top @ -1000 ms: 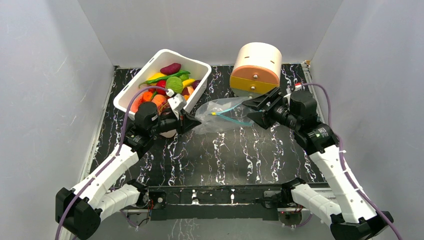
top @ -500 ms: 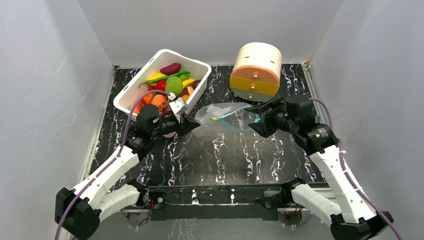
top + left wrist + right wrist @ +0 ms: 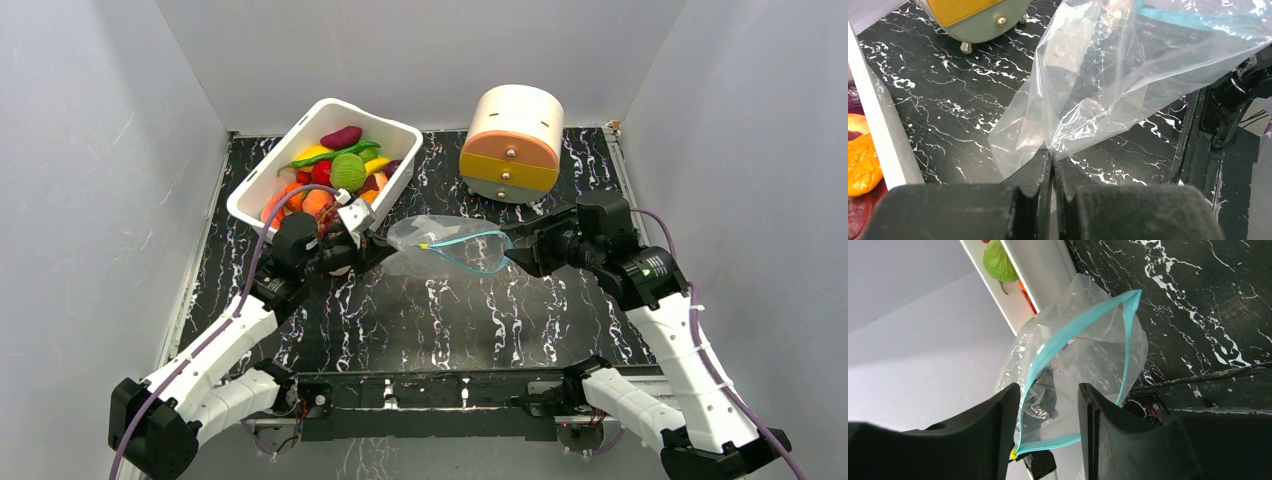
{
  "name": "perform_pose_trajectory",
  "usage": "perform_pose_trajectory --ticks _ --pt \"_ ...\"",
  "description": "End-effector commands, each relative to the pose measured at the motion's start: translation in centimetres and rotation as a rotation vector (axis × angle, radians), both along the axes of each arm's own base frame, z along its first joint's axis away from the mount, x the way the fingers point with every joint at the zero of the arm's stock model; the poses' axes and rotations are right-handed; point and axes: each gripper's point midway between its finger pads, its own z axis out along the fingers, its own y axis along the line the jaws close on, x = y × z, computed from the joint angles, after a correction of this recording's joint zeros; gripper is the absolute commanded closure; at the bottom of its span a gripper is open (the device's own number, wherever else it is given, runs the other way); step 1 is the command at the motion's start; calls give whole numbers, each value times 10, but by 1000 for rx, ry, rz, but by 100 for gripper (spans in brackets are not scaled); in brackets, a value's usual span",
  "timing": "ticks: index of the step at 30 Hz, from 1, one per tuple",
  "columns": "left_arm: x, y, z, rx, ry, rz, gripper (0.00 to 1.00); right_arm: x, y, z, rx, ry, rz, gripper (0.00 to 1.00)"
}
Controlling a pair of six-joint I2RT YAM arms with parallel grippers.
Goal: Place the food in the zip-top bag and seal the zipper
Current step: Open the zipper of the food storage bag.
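The clear zip-top bag [image 3: 440, 248] hangs stretched between my two grippers over the dark marbled table. My left gripper [image 3: 374, 248] is shut on the bag's bottom corner [image 3: 1053, 150]. The teal zipper [image 3: 470, 240] gapes open in a loop. My right gripper [image 3: 520, 250] is at the mouth end, its jaws apart with one side of the zipper [image 3: 1068, 337] and the bag film between them. Its fingers [image 3: 998, 430] stand either side of that strip. The food [image 3: 335, 172], a heap of bright toy fruits and vegetables, lies in the white bin [image 3: 250, 195] behind my left gripper.
A round cream drawer unit [image 3: 512, 140] with orange and yellow fronts stands at the back right, just behind the bag. The bin's white wall [image 3: 878, 115] is close on the left of my left wrist view. Grey walls enclose the table on three sides.
My right gripper has moved nearer and slightly right while narrowing its jaws around the zipper strip. The bag is about as long as before and its mouth gapes no wider. The left gripper has barely moved.
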Motion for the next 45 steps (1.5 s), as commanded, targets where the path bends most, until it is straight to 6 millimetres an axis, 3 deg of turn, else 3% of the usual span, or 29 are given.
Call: perform_pose_trajectory --ticks 1,7,14,19,22,27,30,33,37,41,45 --pt "2 0 13 -32 -61 10 100 -1 -1 -1 20 11 -19 57" --pt "13 7 12 -9 -82 77 100 -5 -5 -14 -4 63 -32 52" --pt "18 5 20 -40 -98 88 100 -10 7 -38 32 123 24 55" --pt "17 1 23 -59 -98 70 100 -4 7 -42 33 96 21 55" --pt "17 0 22 -63 -89 68 100 7 18 -34 80 4 64 57" --pt "15 0 18 -74 -69 71 100 10 27 -39 86 -11 123 64" --pt "17 2 17 -74 -50 93 100 12 25 -39 58 -37 129 84" --pt "20 5 13 -57 -12 124 74 14 19 -39 15 -75 120 100" --pt "15 8 17 -57 38 139 43 14 9 -44 -87 -123 131 100" --pt "-1 5 38 -97 77 94 19 17 -5 -42 -253 -233 175 100" --pt "-9 5 57 -117 124 91 10 24 -28 -32 -490 -315 224 100"
